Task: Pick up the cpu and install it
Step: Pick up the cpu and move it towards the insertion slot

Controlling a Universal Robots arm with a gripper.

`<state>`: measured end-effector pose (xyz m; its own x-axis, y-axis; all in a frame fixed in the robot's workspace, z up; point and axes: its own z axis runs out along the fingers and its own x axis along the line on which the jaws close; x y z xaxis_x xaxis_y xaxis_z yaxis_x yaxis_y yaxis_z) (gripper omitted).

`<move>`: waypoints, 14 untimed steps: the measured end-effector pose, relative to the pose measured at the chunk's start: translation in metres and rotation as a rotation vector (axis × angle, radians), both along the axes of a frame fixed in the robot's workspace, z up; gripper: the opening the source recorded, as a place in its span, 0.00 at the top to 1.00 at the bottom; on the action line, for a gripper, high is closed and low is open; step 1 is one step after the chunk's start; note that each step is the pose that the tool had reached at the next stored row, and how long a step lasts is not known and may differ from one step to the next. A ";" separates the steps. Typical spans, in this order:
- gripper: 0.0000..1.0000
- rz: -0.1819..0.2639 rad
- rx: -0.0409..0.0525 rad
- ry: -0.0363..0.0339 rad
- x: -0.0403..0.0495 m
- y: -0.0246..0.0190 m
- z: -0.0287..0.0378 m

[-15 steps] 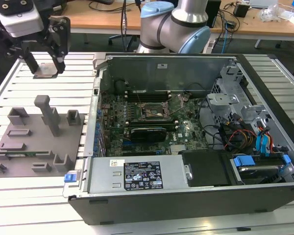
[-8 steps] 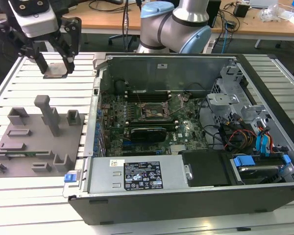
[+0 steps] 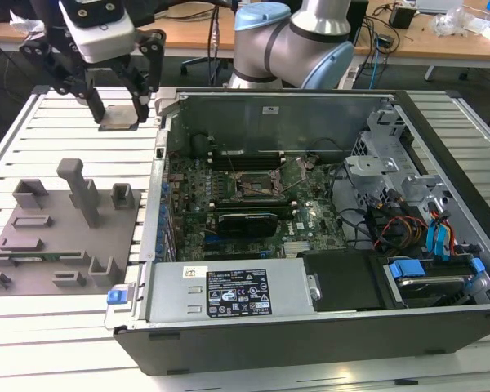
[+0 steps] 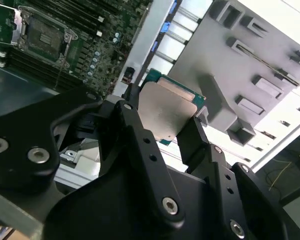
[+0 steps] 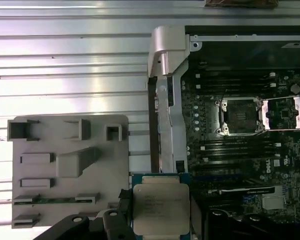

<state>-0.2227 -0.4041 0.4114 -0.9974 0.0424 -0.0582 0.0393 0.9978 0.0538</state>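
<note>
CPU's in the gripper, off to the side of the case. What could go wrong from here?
1. The gripper pinches the cpu by two opposite edges only, so it may slip or tilt in transit.
2. The case wall stands between the cpu and the socket; a low path could clip it.
3. The socket lies open, so a tilted or offset set-down might damage it.

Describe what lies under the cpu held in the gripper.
In the exterior view the cpu, clamped in the gripper, hangs over the slats of the table beside the computer case. The chip's own underside faces away, so its contacts cannot be seen.
</note>
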 end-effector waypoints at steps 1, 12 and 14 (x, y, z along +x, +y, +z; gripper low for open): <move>0.45 0.000 0.0001 0.0000 0.0025 0.0000 0.0000; 0.45 0.000 0.0001 -0.0001 0.0392 0.0000 0.0000; 0.45 0.000 0.0001 0.0000 0.0392 0.0000 0.0000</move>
<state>-0.1835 -0.4041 0.4114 -0.9974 0.0426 -0.0582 0.0395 0.9978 0.0539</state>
